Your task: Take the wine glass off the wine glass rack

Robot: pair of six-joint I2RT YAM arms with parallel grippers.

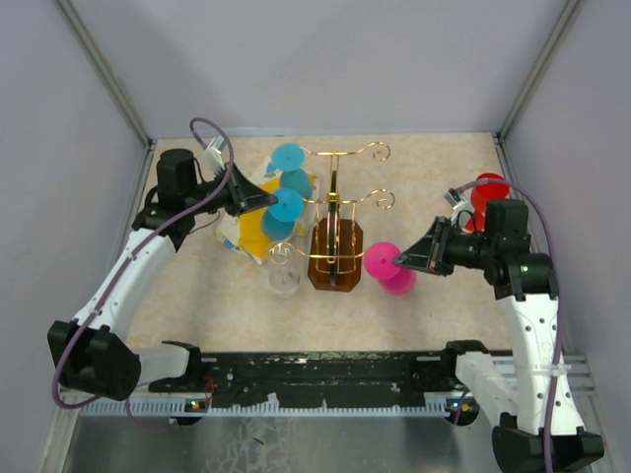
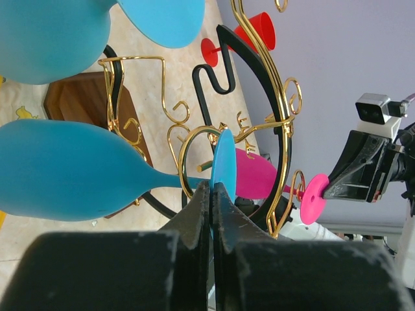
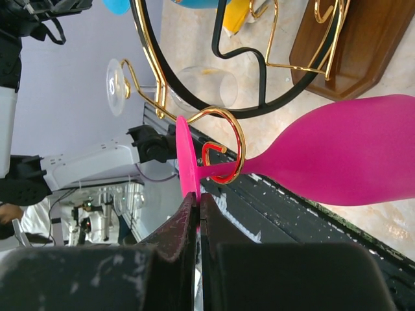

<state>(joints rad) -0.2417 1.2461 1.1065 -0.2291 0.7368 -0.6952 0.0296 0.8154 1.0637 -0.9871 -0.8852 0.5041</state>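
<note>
The wine glass rack (image 1: 335, 254) stands mid-table, gold wire arms on a brown wooden base. A blue wine glass (image 2: 65, 172) hangs on its left side, its stem running through a gold ring (image 2: 187, 144). My left gripper (image 2: 213, 189) is shut on the edge of that glass's round blue foot (image 2: 224, 159). A pink wine glass (image 3: 350, 152) hangs on the right side, stem inside a gold loop (image 3: 241, 146). My right gripper (image 3: 198, 197) is shut on its pink foot (image 3: 187, 155). In the top view the left gripper (image 1: 272, 197) and right gripper (image 1: 399, 261) flank the rack.
A second blue glass (image 1: 288, 156) hangs further back on the rack. A clear glass (image 1: 284, 278) hangs at the rack's near left. A red glass (image 1: 486, 192) stands behind the right arm. A yellow-and-white cloth (image 1: 251, 235) lies left of the rack.
</note>
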